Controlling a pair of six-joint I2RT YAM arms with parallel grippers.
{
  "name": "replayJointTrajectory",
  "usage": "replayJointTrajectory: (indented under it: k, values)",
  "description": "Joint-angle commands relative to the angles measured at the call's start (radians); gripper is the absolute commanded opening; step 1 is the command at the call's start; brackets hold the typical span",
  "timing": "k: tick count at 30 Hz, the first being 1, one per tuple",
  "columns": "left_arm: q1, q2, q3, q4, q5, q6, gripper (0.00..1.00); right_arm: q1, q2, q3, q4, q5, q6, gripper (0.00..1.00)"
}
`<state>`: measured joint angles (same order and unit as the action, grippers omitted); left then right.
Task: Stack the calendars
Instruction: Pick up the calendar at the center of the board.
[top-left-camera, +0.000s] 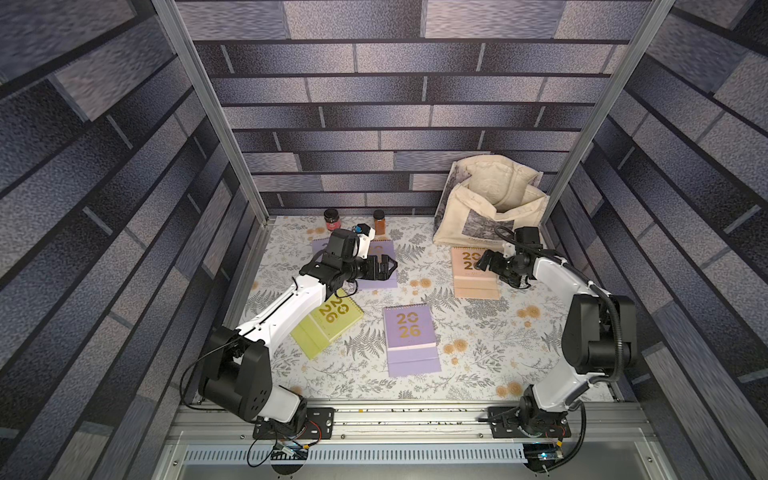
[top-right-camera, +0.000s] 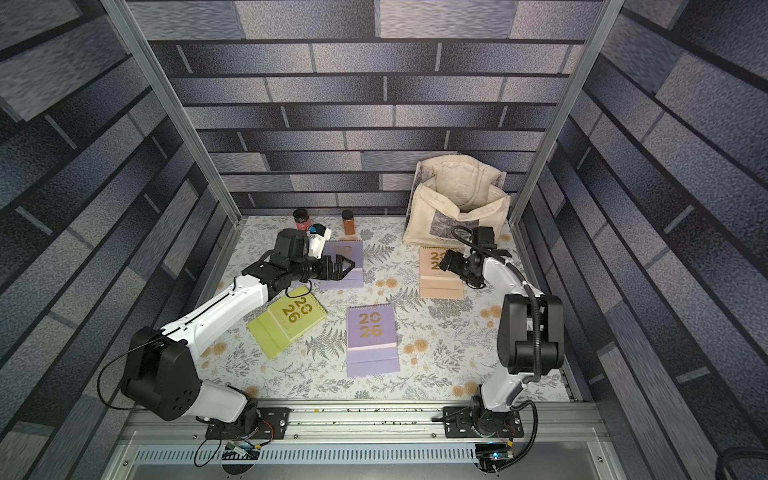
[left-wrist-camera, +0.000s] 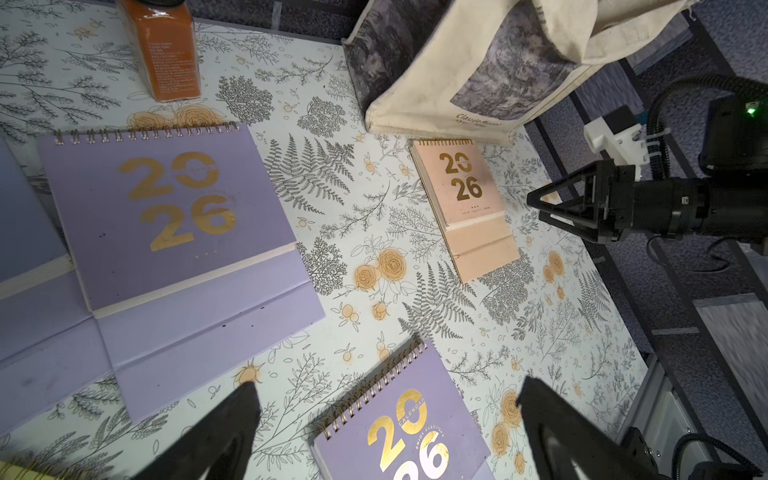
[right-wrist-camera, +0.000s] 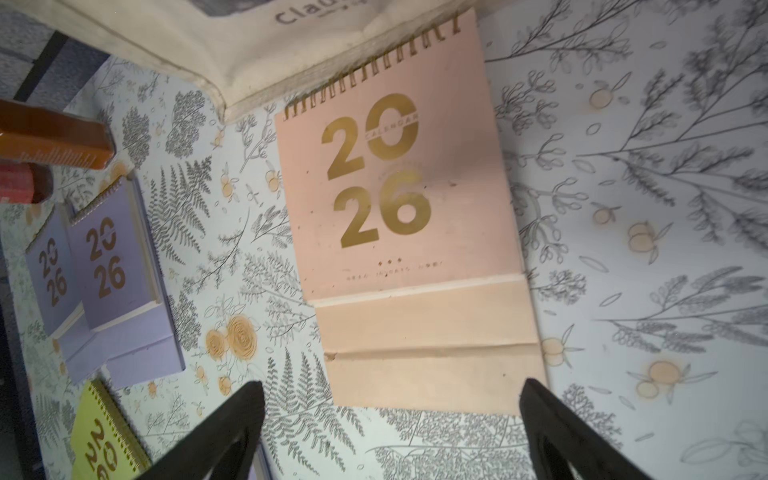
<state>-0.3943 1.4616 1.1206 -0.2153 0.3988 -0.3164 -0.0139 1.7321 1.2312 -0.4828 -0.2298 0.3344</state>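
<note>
Left gripper: we see the left gripper (top-left-camera: 388, 266) spread wide with nothing between its black fingers (left-wrist-camera: 232, 428). It hangs above the far lavender pair.
Right gripper: the right gripper (top-left-camera: 481, 262) is also spread wide and holds nothing. In its wrist view the right gripper (right-wrist-camera: 390, 384) frames the lower edge of the peach calendar; we cannot tell whether it touches it.
Peach calendar: the flat peach spiral-bound calendar with a gold "2026" cover (right-wrist-camera: 407, 249) lies far right. Its spiral edge is just beside the cream canvas tote bag (top-left-camera: 490, 195).
Far lavender pair: two lavender spiral-bound calendars lie far left, the right-hand one (left-wrist-camera: 166, 216) overlapping the left-hand one (left-wrist-camera: 25, 208).
Centre calendar: a third lavender spiral-bound calendar (top-left-camera: 409, 336) lies alone mid-table, well apart from the peach one.
Yellow-green calendar: the yellow-green spiral-bound calendar (top-left-camera: 328, 328) lies askew, partly under the left arm in both top views.
Stack: we see no calendar squarely on another.
Other things: a dark jar with a red label (top-left-camera: 331, 220) and an amber spice jar (top-left-camera: 379, 222) stand at the back edge of the floral tablecloth (top-left-camera: 478, 353).
</note>
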Motion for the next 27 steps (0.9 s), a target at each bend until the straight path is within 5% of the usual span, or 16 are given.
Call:
replayJointTrajectory:
  k: [1,15,27]
  values:
    - [-0.005,0.015,0.043,-0.063,-0.032,0.046,1.00,-0.016,0.090,0.066,-0.019,0.034,-0.039,0.97]
    - [-0.008,0.063,0.104,-0.120,-0.023,0.072,1.00,-0.052,0.376,0.286,-0.040,0.033,-0.056,0.95]
    - [0.014,0.210,0.205,-0.113,0.063,0.070,1.00,-0.035,0.398,0.244,0.052,-0.162,-0.062,0.87]
